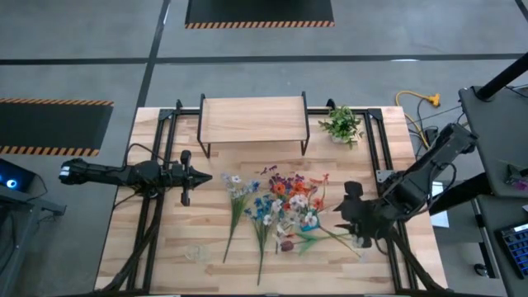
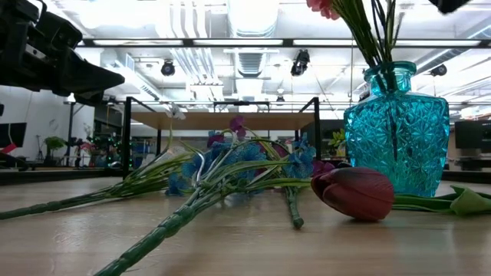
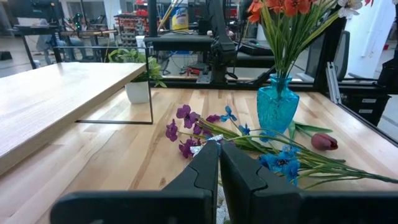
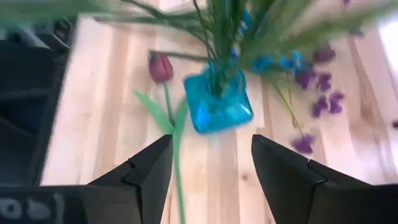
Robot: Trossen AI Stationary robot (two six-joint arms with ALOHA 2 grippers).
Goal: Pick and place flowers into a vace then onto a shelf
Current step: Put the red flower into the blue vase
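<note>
While the vase (image 2: 397, 130) stands upright, loose flowers (image 2: 222, 172) lie flat.

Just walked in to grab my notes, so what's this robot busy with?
It is arranging flowers. A blue glass vase on the table already holds some orange blooms, and the right claw hovers open just above it, holding nothing. More loose flowers and a dark red bud lie on the tabletop. The left claw is shut and empty, waiting near the wooden shelf, whose top is bare.
</note>
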